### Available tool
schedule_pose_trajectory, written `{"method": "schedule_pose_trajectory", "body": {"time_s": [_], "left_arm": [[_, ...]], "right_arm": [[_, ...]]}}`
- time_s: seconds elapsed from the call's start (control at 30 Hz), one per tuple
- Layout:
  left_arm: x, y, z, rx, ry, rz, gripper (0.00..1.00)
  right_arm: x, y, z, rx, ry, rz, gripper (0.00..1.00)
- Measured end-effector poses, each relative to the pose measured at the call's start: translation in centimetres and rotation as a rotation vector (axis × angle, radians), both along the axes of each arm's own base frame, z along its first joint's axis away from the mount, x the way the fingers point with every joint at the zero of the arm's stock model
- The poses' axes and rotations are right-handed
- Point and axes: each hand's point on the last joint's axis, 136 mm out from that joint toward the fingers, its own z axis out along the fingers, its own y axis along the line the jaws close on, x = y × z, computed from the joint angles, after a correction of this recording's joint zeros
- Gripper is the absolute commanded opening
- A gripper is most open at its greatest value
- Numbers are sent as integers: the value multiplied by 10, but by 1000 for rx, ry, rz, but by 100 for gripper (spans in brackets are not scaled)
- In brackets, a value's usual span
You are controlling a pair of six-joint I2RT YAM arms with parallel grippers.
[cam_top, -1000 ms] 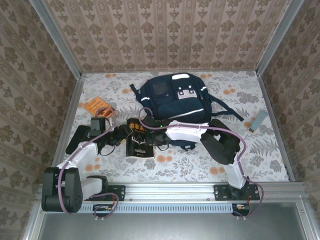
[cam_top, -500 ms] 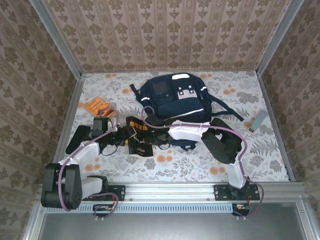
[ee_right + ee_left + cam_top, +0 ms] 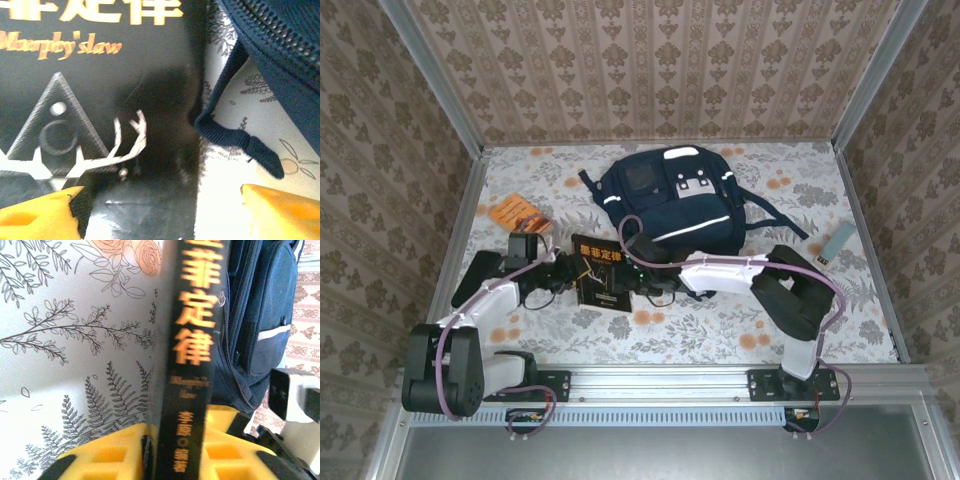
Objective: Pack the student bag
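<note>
Jaws: left gripper (image 3: 176,452) clamps black book (image 3: 600,281) beside student bag (image 3: 670,200); right gripper (image 3: 160,210) spread wide over the book's edge.

Lab-style robot test cell, dressed like a home. Patterned wallpaper panels (image 3: 650,60) boxed in by bare aluminium posts (image 3: 432,75), floral sheet (image 3: 800,195) over the tabletop. Two robot arms (image 3: 488,303) with exposed purple cables (image 3: 442,345), bolted to a metal rail (image 3: 660,381) at the near edge.

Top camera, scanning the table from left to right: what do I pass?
Orange packet → black book → navy backpack → small grey-blue stick.
</note>
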Motion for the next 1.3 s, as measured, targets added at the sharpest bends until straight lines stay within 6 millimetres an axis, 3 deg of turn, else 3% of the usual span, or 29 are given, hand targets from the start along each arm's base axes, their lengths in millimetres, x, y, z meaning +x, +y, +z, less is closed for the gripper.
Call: {"method": "schedule_pose_trajectory", "body": {"time_s": [0.2,0.3,0.5,0.67,0.77,0.87,1.07,1.3], "left_arm": [[4,2,6,17,-7,10,9],[11,10,20,43,-40,48,9],[42,19,80,20,-203,146,10],[67,3,141,-30,-369,169,10],[78,-9,162,-62,-428,190,11],[88,-23,168,-96,-444,220,11],[103,-48,159,-147,-403,266,11],[112,-61,172,-197,-416,316,11]], "right_arm": [[7,-5,29,111,-71,-33,84],[9,-11,38,158,-89,-62,86],[18,-24,60,293,-117,-139,89],[29,-34,91,452,-152,-233,95],[33,-42,112,547,-182,-292,99],[39,-47,140,663,-236,-336,100],[46,-49,180,852,-271,-396,100],[51,-44,193,973,-239,-428,99]]}}
